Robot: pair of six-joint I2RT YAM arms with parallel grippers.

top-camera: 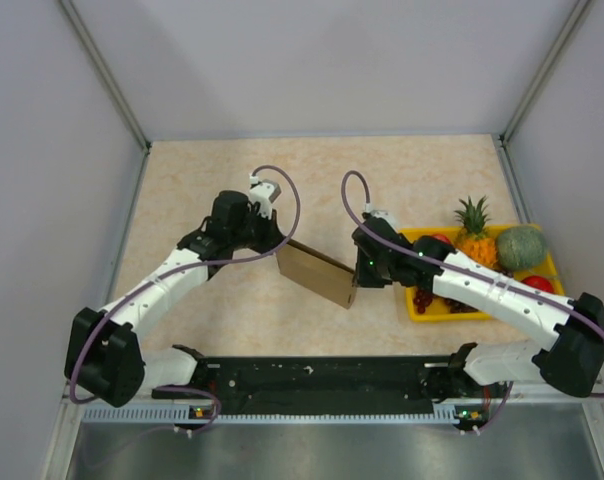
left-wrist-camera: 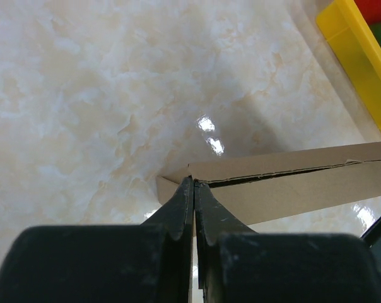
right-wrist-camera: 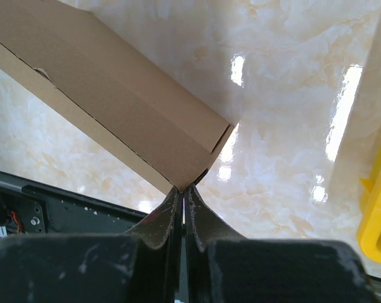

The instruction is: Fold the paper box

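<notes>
You have the paper box point(top-camera: 317, 272) pinched at both ends. Your left jaws are closed tight on the thin cardboard edge at its far-left corner, and your right jaws are closed just as tight on the corner at its near-right end. The box looks like a long, slim brown carton, slanting across the middle of the counter point(top-camera: 212, 180) between your two arms, just left of the yellow tray point(top-camera: 414, 305) of fruit.
</notes>
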